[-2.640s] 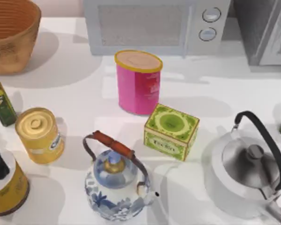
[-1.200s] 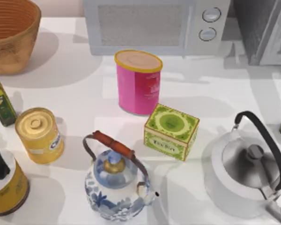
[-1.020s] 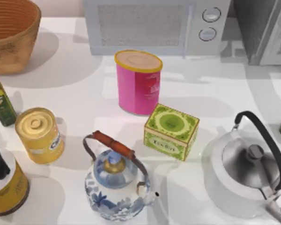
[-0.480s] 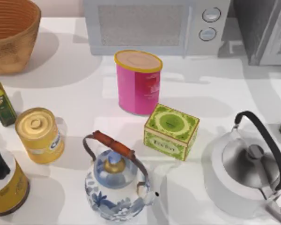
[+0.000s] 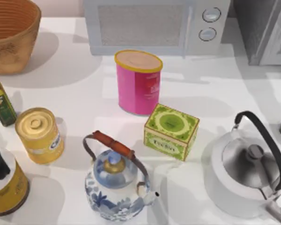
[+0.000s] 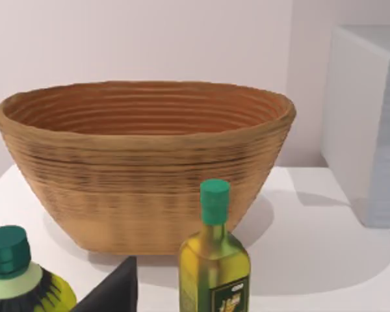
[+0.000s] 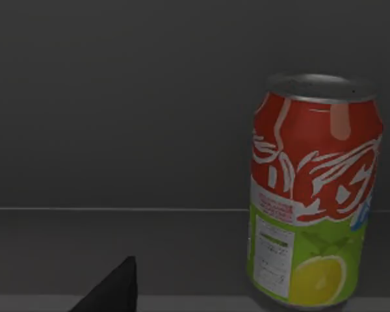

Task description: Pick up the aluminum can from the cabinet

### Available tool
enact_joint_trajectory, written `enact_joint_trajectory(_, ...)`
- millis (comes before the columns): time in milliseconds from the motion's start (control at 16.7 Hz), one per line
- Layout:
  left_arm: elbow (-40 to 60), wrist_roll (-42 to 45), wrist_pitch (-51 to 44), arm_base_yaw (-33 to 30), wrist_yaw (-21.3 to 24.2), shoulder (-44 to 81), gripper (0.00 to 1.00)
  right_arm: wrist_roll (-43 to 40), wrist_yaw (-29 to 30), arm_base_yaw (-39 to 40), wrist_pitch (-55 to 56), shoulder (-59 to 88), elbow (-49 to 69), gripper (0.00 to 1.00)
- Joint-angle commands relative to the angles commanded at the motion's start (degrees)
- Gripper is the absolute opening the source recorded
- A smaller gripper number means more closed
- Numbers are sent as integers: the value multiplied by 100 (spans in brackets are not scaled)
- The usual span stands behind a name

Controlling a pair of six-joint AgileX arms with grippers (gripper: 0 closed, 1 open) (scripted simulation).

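1. The aluminum can [image 7: 314,192] stands upright on a dark shelf inside the cabinet [image 5: 264,30], which sits at the upper right of the top view beside the microwave [image 5: 154,23]. In the right wrist view the can is at the right of the frame, red above and green below, with a lemon printed near its base.

2. The right gripper faces into the cabinet, with the can well ahead of it and off to one side. One dark fingertip [image 7: 110,292] shows at the lower left of that frame. I cannot tell how wide the jaws are set, so the opening should be confirmed before closing in.

3. My judgement: the step in hand is the approach. To do it well, shift sideways until the can is centred between the fingers, then advance level with the shelf.

4. Aim for the mid-body of the can, not the rim. A thin can wall likely dents or slips, so close gently and squarely.

5. Keep clear of the shelf floor and back wall; a nudge could tip the can.

6. The left arm sits parked near the wicker basket [image 6: 143,162] and the olive oil bottle [image 6: 214,260].
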Motion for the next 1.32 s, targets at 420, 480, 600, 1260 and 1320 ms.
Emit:
enact_joint_trajectory(420, 0, 0, 0, 0, 0, 0, 100, -2, -3, 8, 33, 112, 71, 100)
enact_joint_trajectory(480, 0, 0, 0, 0, 0, 0, 100, -2, -9, -9, 21, 209, 191, 100)
enact_joint_trajectory(600, 0, 0, 0, 0, 0, 0, 100, -3, -37, -49, -20, 496, 526, 100)
enact_joint_trajectory(1260, 0, 0, 0, 0, 0, 0, 100, -5, -157, -183, -167, 1458, 1635, 100)
enact_joint_trajectory(1320, 0, 0, 0, 0, 0, 0, 100, -5, -157, -183, -167, 1458, 1635, 92)
